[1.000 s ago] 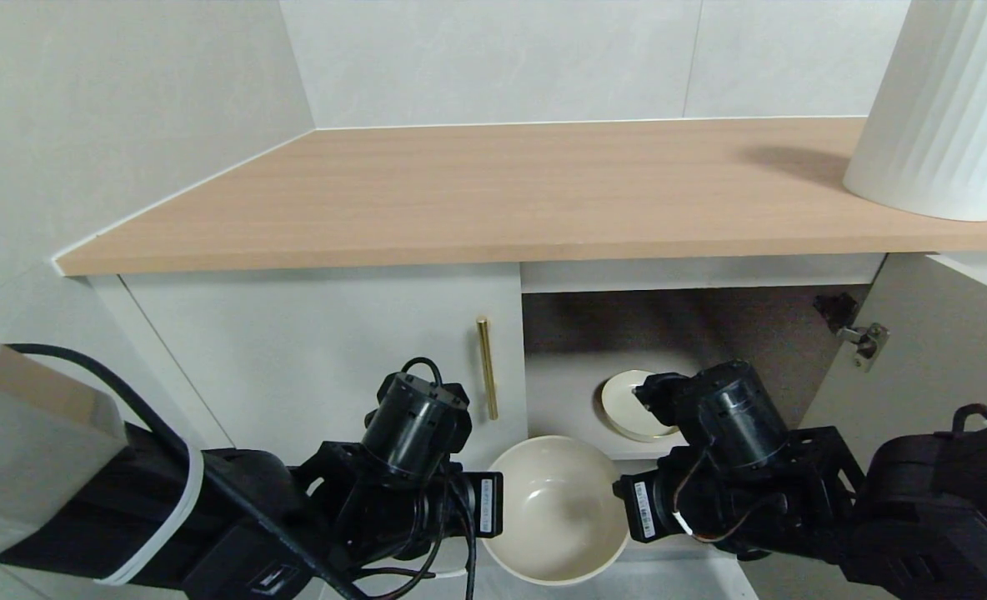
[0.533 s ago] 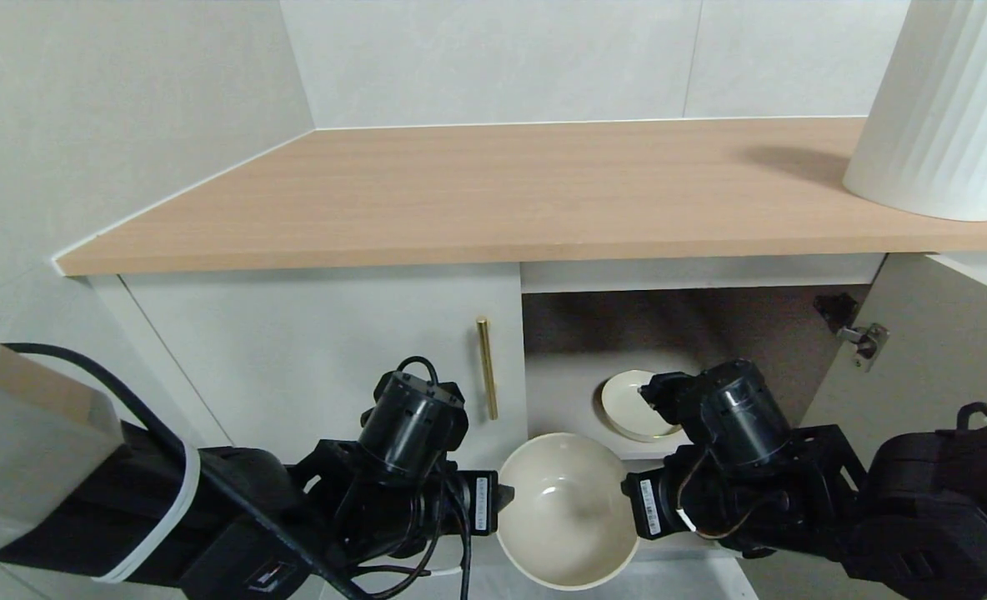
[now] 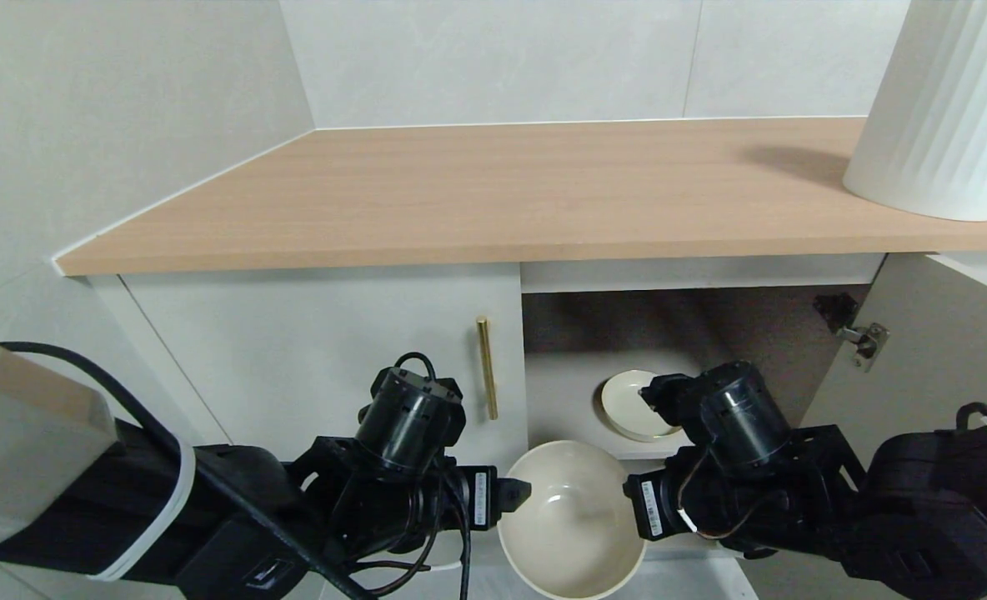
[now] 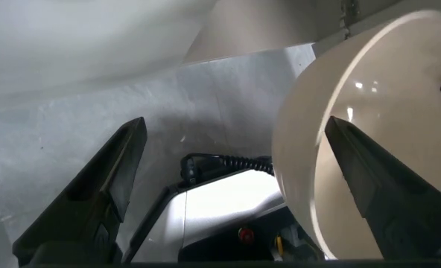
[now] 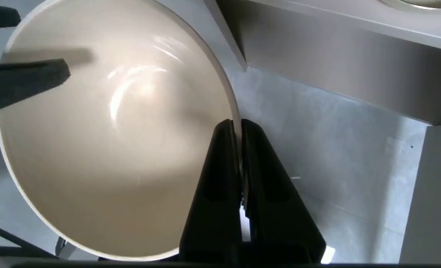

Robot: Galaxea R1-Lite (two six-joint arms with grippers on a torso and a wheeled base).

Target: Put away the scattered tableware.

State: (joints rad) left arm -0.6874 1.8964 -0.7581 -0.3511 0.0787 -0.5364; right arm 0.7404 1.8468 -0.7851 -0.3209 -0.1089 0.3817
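Black left gripper (image 4: 235, 175) gapes wide in its wrist view, straddling the cream bowl (image 3: 568, 525) at its left rim. Right wrist view shows the right gripper (image 5: 240, 141) pinching the opposite rim. Behind, a small plate (image 3: 631, 404) sits on the cabinet shelf (image 3: 560, 387), bare shelf to its left.

Big cream bowl (image 3: 568, 525) is held by its rim, mouth up, just outside the open cabinet (image 3: 693, 321); a small cream dish (image 3: 629, 406) is sat on the shelf (image 3: 560, 387) inside.
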